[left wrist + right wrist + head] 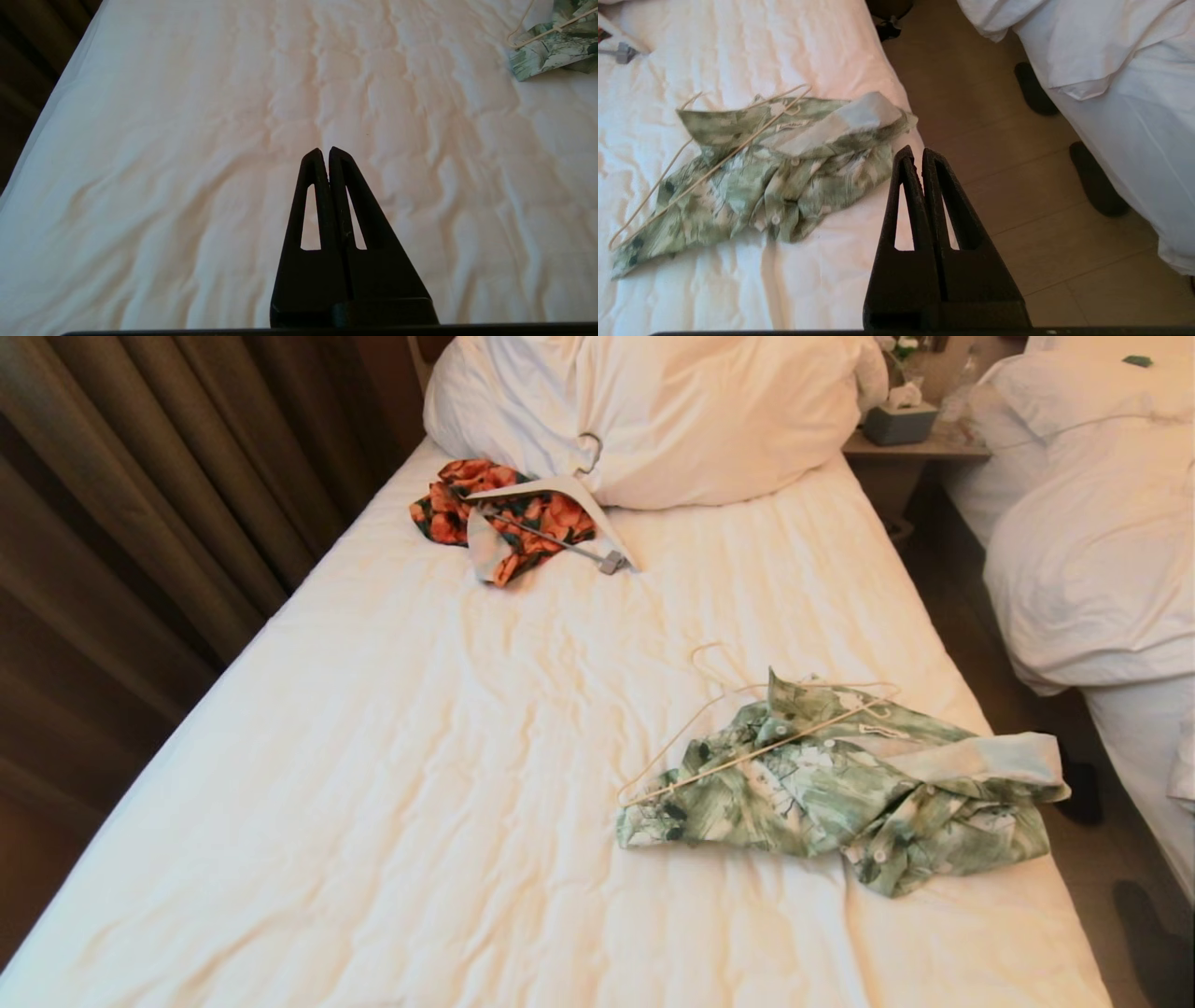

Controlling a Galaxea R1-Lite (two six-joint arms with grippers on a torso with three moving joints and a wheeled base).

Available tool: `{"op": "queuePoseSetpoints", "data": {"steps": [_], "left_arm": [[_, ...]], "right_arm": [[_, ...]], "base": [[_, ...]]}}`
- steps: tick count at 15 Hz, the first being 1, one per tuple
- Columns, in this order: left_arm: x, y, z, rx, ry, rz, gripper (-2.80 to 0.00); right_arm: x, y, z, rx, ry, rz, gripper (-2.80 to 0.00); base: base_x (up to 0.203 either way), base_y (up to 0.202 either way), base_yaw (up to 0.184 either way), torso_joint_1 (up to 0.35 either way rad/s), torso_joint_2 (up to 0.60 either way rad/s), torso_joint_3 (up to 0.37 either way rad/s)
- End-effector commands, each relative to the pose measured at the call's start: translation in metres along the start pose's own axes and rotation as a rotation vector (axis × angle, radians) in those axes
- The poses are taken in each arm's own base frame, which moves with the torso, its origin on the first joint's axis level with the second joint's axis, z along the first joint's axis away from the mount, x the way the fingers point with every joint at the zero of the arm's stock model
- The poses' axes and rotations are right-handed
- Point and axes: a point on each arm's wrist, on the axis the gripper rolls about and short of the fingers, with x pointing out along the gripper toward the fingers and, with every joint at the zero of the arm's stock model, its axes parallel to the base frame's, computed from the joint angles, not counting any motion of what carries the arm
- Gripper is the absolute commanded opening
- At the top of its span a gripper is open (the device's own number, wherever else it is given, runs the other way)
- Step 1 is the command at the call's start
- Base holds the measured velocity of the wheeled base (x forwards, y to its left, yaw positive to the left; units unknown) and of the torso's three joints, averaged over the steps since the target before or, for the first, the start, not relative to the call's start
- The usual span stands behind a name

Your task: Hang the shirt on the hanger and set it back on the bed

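Observation:
The green and white leaf-print shirt (840, 784) lies crumpled near the right edge of the bed (420, 756). The thin cream hanger (747, 754) rests across its top, hook (709, 663) pointing toward the pillows. In the right wrist view the shirt (761, 172) and hanger (705, 172) lie to the left of my right gripper (915, 151), which is shut and empty above the bed's right edge. My left gripper (324, 151) is shut and empty over bare sheet, with a shirt corner (551, 46) far off. Neither gripper shows in the head view.
An orange floral garment (504, 518) with a broad white clip hanger (560, 495) lies near the big pillows (653, 411). A neighbouring bed (1092, 541) stands right, across a floor gap holding dark slippers (1097, 182). A nightstand (915, 448) carries a tissue box.

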Motion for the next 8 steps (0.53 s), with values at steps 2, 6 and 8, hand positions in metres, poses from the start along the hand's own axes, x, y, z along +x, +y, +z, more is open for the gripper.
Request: {"op": "queuePoseSetpoints", "data": {"steps": [2,6,8], "left_arm": [[0.000,0.000,0.000,-0.002,0.001,0.001,-2.80],[0.000,0.000,0.000,-0.002,0.000,0.001,-2.80],[0.000,0.000,0.000,-0.002,0.000,0.001,-2.80]], "right_arm": [[-0.021,-0.010,-0.015,0.021,-0.035,0.070,-2.80],[-0.028,-0.018,-0.050,0.016,-0.018,0.120,-2.80],[-0.033,-0.023,-0.072,0.013,-0.028,0.182,-2.80]], "base": [[0.000,0.000,0.000,0.000,0.00,0.000],[0.000,0.000,0.000,0.000,0.00,0.000],[0.000,0.000,0.000,0.000,0.00,0.000]]}}
